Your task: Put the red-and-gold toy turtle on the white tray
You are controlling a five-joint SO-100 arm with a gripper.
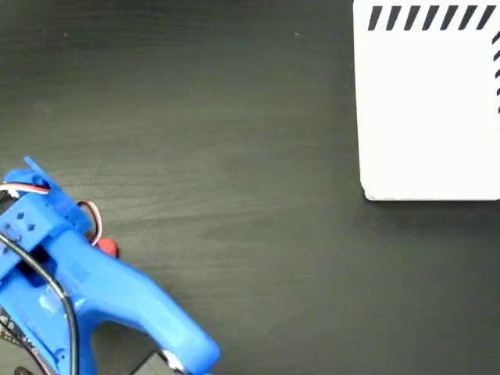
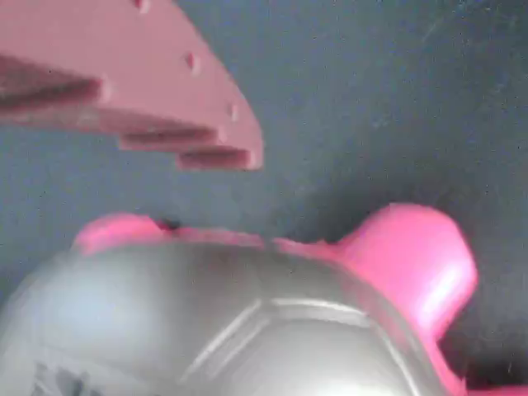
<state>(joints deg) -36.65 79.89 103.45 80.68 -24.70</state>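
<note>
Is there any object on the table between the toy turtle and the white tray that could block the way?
Nothing visible does. In the fixed view, the turtle shows only as a red bit beside the blue arm at lower left, and the white tray lies at upper right. The dark table between them is bare.

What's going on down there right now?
Gripper right over the turtle, grasp not confirmed. Turtle on the dark table, not on the tray. Path to tray clear.
</note>
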